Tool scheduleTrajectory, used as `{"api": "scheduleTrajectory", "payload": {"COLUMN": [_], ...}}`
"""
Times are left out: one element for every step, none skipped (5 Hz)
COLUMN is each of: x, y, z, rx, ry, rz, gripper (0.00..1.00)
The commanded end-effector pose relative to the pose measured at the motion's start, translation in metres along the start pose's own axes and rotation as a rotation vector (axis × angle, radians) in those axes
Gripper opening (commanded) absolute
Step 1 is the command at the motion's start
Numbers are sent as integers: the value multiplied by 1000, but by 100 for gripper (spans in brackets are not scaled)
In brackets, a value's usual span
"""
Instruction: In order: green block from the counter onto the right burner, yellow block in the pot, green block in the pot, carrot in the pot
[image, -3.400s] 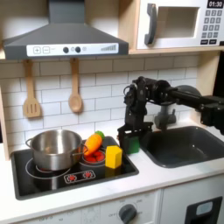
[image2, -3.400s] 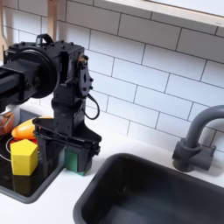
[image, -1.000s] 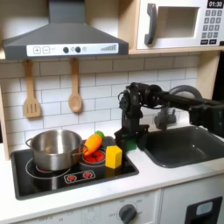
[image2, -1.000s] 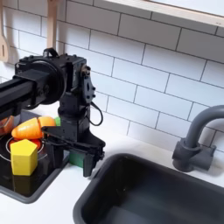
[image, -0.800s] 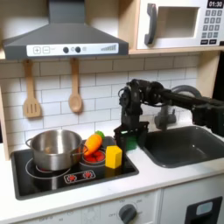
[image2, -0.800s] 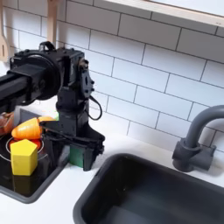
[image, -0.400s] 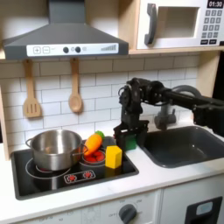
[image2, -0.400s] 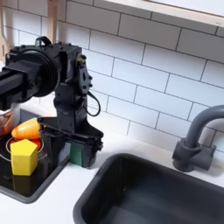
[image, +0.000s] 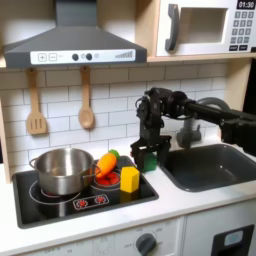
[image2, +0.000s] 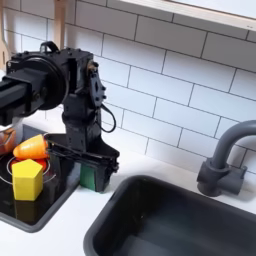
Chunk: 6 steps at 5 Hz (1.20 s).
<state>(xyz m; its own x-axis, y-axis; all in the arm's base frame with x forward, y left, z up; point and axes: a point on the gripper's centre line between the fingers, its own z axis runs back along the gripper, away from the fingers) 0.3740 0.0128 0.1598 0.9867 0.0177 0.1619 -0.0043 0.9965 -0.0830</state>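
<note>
The arm (image: 205, 112) is matte black throughout in both exterior views, built of boxy servo housings joined by flat brackets. A thin black cable (image2: 104, 120) loops loosely beside the wrist section in the second exterior view. Small screw heads dot the housings, too fine to count. The gripper (image2: 84, 167) ends in two flat, black, squared fingers (image2: 105, 172).
</note>
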Motion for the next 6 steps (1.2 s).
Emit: {"api": "scheduleTrajectory", "payload": {"x": [-2,-3,-5,-7,-6,-11], "y": [4,7,10,18,22,22], "z": [9,14,21,18,22,22], "rx": [-8,-23,-54,-87,-95,-106], "ry": [5,30,31,64,63,68], "rz": [30,52,38,44,32,12], "gripper": [100,100,100,100,100,100]}}
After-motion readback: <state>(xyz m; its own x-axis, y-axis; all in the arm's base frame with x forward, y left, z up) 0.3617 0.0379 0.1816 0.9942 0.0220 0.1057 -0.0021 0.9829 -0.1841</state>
